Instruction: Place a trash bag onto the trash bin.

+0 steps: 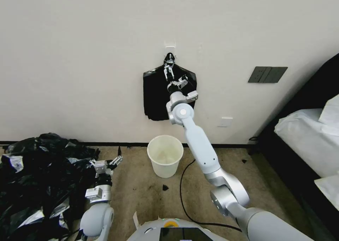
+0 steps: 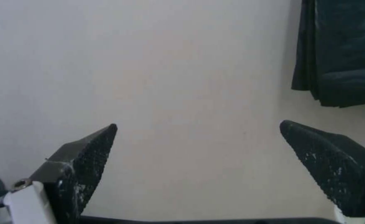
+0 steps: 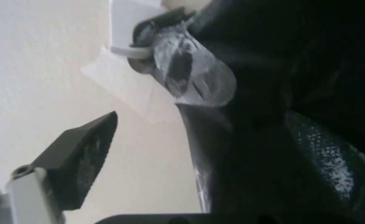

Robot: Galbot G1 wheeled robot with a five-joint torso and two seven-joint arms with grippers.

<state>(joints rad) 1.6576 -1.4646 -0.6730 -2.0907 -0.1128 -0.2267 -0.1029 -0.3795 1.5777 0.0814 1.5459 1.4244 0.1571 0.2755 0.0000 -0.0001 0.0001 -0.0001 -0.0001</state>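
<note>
Right hand (image 1: 168,72) reaches up with fingers spread around the top of the bag (image 1: 155,92) hanging on the wall hook (image 3: 128,51) above the bin (image 1: 165,160), gripping nothing yet; better to pinch one layer only, while left hand (image 1: 114,161) idles open, well above the floor.

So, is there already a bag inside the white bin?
No, the trash bin stands open and unlined on the floor below the black bundle hanging on the wall.

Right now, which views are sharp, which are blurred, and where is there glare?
Head view: sharp, evenly lit; glare patches on the heap of black bags. Right wrist view: soft and out of focus, a bright sheen on the black bundle's knotted top by the wall hook. Left wrist view: the open left gripper crisp, wall plain.
</note>
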